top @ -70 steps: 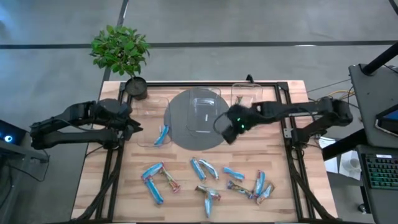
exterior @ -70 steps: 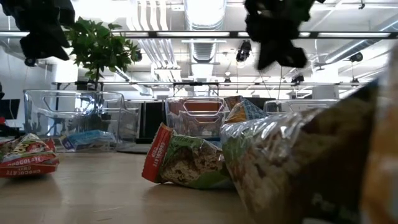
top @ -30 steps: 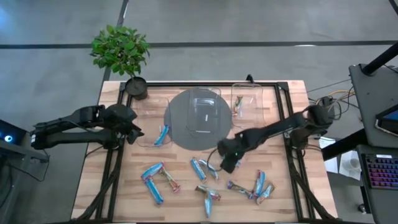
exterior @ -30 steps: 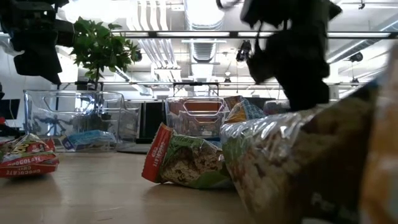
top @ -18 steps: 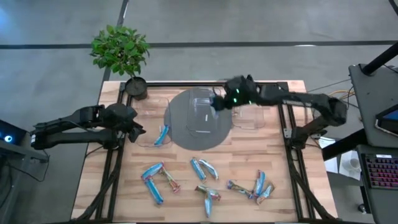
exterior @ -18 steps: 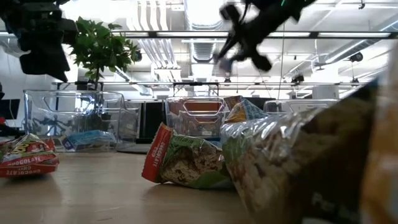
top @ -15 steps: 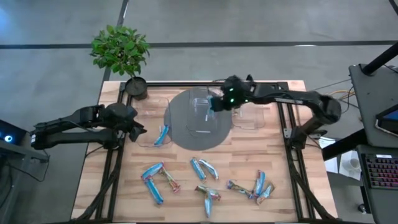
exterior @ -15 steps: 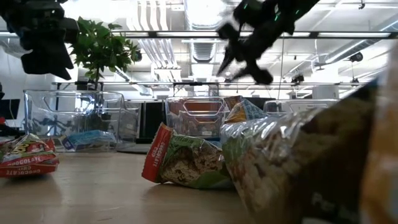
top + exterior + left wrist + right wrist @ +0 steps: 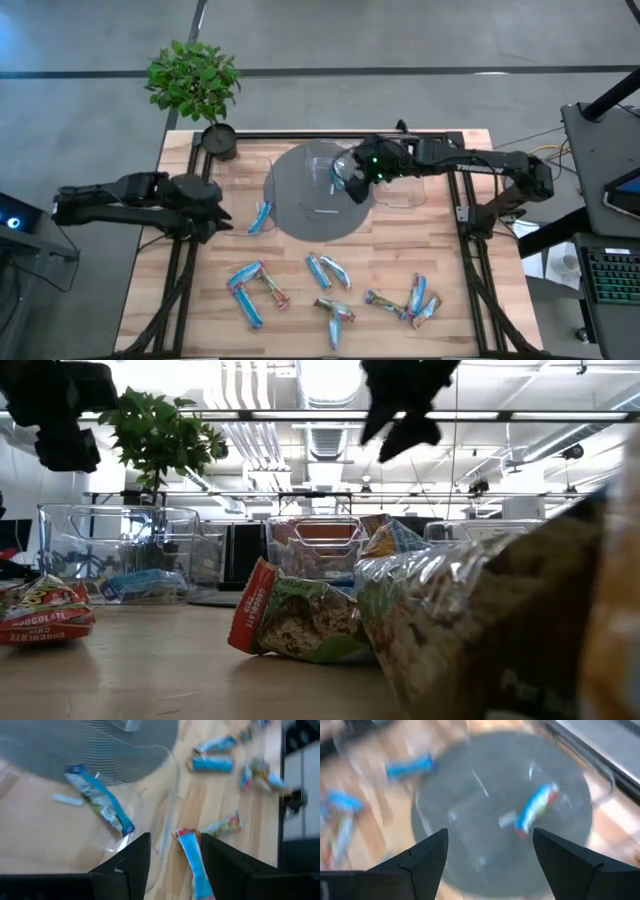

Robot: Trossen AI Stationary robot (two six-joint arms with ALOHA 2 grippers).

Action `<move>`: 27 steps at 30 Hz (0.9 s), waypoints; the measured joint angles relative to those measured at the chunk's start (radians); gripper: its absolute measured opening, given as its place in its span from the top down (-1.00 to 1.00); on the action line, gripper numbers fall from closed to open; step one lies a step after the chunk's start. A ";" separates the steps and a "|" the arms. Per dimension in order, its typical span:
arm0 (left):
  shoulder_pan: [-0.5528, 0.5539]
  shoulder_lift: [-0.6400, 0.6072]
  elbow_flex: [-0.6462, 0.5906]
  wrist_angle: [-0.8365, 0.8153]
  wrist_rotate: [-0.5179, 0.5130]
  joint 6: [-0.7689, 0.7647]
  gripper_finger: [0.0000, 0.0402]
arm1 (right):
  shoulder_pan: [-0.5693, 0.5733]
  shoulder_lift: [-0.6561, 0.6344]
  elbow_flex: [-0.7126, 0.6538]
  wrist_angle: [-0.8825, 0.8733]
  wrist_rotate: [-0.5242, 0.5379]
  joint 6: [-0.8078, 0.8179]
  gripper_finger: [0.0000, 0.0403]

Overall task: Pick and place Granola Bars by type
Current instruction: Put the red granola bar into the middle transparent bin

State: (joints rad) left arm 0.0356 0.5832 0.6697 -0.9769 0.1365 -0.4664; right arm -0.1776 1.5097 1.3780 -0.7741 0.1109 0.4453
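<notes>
**Right hand over centre container, bar released**

The right hand point(image 9: 350, 186) hangs above the middle clear container point(image 9: 330, 178) on the grey disc point(image 9: 290, 215), jaws spread wide and empty. A blue-and-red bar point(image 9: 536, 810) lies inside that container, judged to be sorted by type. The left hand point(image 9: 218, 213) waits beside the left container point(image 9: 237, 222), jaws apart, empty; one blue bar point(image 9: 261, 216) lies there. Unsorted Granola Bars point(image 9: 330, 270) are scattered on the near table point(image 9: 200, 290). Motion blur hides the wrapper print; the container walls are hard to trace.

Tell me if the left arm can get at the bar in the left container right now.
Probably yes. The left gripper hovers open beside the left container, whose top is open, and nothing covers the bar inside. Only the clear wall stands between them.
</notes>
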 joint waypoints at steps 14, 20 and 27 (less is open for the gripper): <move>-0.111 0.169 -0.005 0.046 -0.045 0.043 0.22 | 0.264 -0.171 -0.196 -0.398 -0.059 0.570 -0.20; -0.111 0.204 -0.005 0.046 -0.091 0.096 0.22 | 0.417 -0.291 -0.355 -0.379 -0.067 0.978 -0.20; -0.111 0.218 -0.005 0.046 -0.091 0.100 0.22 | 0.496 -0.339 -0.536 -0.268 -0.307 1.274 -0.20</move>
State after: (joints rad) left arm -0.0757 0.8013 0.6651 -0.9310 0.0460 -0.3664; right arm 0.3187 1.1707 0.8422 -1.0423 -0.1956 1.7195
